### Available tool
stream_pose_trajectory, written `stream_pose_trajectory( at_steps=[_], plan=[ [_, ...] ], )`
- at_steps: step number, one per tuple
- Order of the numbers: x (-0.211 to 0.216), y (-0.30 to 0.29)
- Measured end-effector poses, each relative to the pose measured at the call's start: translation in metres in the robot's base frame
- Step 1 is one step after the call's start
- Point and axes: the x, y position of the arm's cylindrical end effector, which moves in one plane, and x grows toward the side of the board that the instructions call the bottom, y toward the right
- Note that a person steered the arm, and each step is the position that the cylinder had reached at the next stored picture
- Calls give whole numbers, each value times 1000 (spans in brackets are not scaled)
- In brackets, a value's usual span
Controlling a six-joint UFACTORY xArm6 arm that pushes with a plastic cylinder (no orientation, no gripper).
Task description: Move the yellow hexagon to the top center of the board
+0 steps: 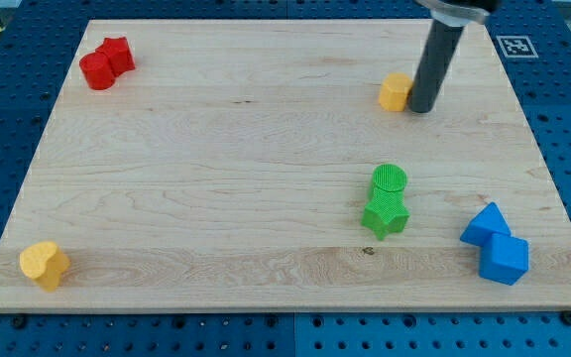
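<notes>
Camera view: yellow hexagon (395, 91) at the desk's (216, 178) upper right, my tip (421, 107) touching or just beside it at its 3 o'clock; no claw fitted, just a rod; top center lies toward 9 o'clock.

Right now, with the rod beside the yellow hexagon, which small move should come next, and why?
Probably a short push toward the view's left. My tip sits against the right side of the yellow hexagon, which lies right of the top center of the board.
</notes>
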Motion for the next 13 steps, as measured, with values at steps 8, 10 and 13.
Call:
stream_pose_trajectory(
  at_steps=[8, 10, 13],
  plan=[
    [-30, -25],
    [-33, -76],
    [-37, -163]
  ],
)
